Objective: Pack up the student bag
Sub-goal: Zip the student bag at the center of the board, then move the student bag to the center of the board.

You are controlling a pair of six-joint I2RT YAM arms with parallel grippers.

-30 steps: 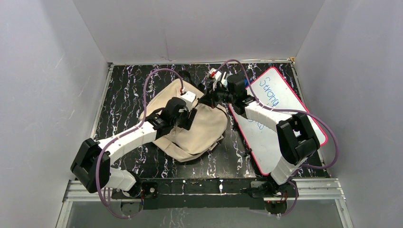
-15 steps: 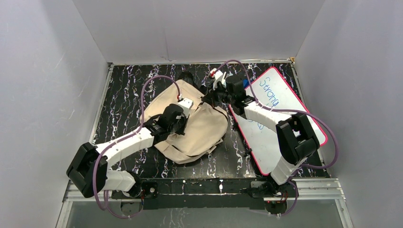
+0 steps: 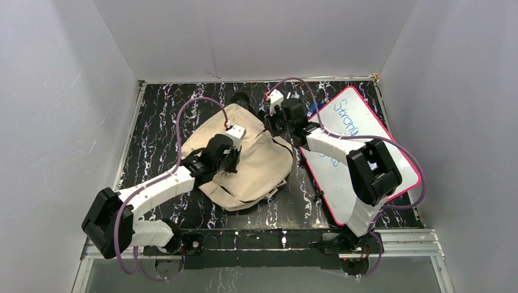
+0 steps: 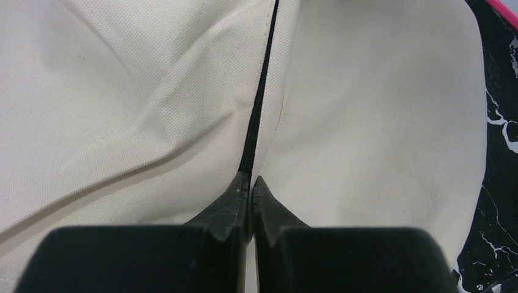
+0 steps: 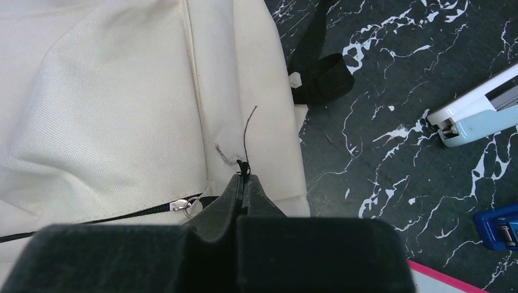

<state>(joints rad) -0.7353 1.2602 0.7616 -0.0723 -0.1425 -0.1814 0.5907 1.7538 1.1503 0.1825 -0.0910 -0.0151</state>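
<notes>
I'm viewing black marbled table [image 3: 159,110], grey walls [image 3: 244,36]; left gripper [image 4: 250,183], right gripper [image 5: 244,177] sitting closed at zipper [image 4: 256,122] of bag [image 3: 262,165]; right arm [image 3: 333,143] partly covering whiteboard [image 3: 366,122].

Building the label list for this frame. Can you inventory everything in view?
student bag: 1, beige, table centre
zipper: 1, black, across the bag
strap: 1 seen, black, at bag edge
whiteboard: 1, pink frame, right of bag
stapler: 1, white and light blue, on table near bag
blue item: 1, cut off, unidentified, beside stapler
table: 1, black, white veins
left tool: 1, black, shut on the zipper mid-bag
right tool: 1, black, shut at the bag's zipper end
</notes>
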